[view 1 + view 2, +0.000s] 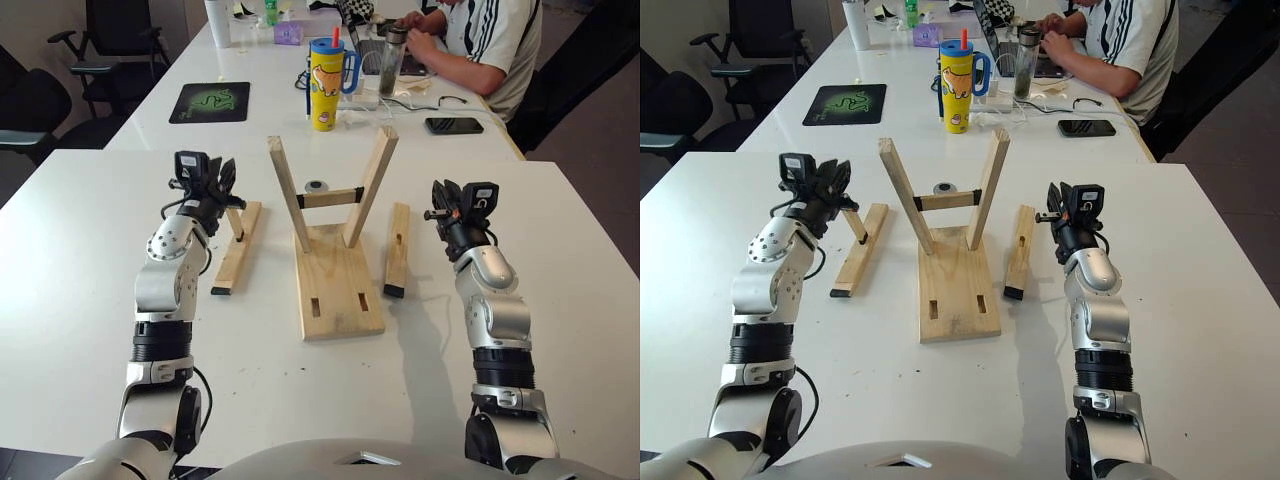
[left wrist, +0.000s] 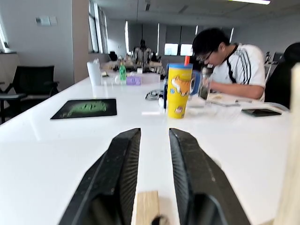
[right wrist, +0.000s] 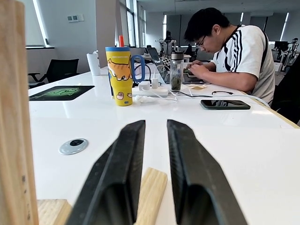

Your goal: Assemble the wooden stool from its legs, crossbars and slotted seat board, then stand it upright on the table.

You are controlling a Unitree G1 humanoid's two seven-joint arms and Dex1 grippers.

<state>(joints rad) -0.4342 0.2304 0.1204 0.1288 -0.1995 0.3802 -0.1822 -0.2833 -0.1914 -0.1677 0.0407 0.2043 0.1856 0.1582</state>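
The slotted seat board (image 1: 338, 290) lies flat mid-table. Two legs (image 1: 288, 192) (image 1: 371, 183) rise from its far end, leaning apart, joined by a short crossbar (image 1: 330, 197). To its left a loose leg (image 1: 237, 248) lies flat with a crossbar stub (image 1: 235, 222) standing on it. Another loose leg (image 1: 397, 248) lies on the right. My left gripper (image 1: 223, 176) hovers at the far end of the left leg, open, with a wooden end (image 2: 146, 208) low between its fingers. My right gripper (image 1: 445, 196) is open beside the right leg, whose end (image 3: 151, 190) shows under it.
Beyond the table seam stand a yellow cup (image 1: 325, 95), a dark mouse pad (image 1: 210, 102) and a phone (image 1: 453, 125). A round cable grommet (image 1: 317, 186) sits behind the crossbar. A person works at the far right. White tabletop (image 1: 90, 260) stretches to both sides.
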